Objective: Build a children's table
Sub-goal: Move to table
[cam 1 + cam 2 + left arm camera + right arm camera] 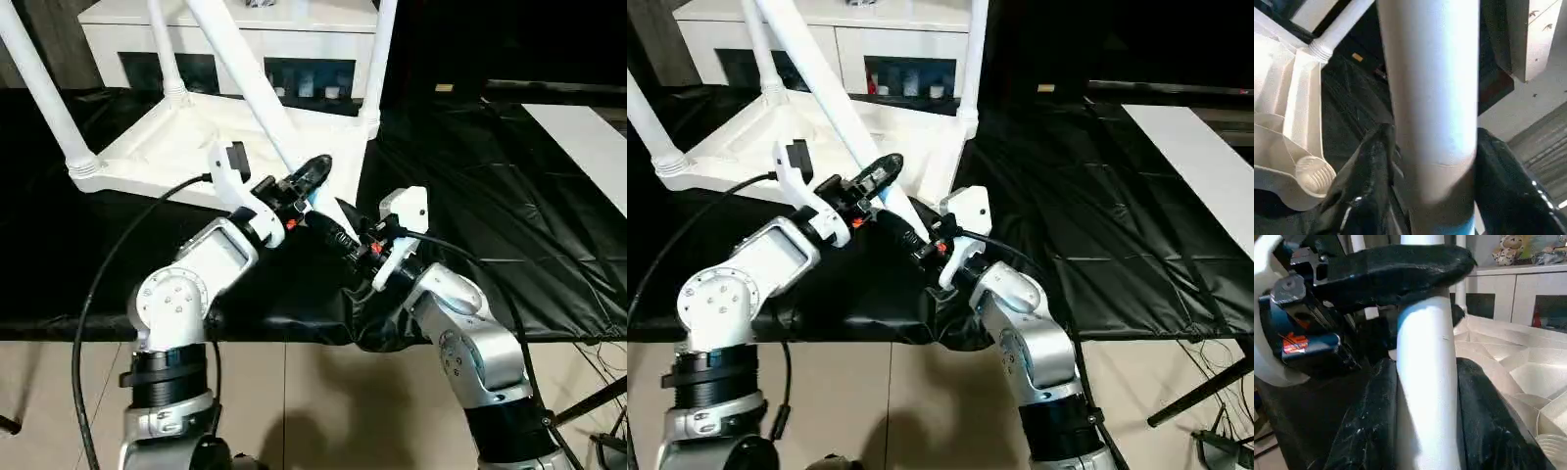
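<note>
The children's table top (186, 147) lies upside down on the black sheet, ribbed underside up. Three white legs (44, 93) stand in its corner sockets. A fourth white leg (240, 69) slants up and away over the near right corner. My left gripper (309, 178) is shut on this leg, one black finger (1371, 171) pressed against each side. Just below it, nearer to me, my right gripper (343, 235) is also shut on the same leg (1425, 382). An empty round socket (1312, 174) lies close beside the held leg's lower end.
A black sheet (470, 196) covers the work surface and its front edge runs just ahead of my forearms. A white cabinet (294, 39) stands behind the table top. A white board (588, 137) lies at the far right. A black cable (127, 255) loops beside my left arm.
</note>
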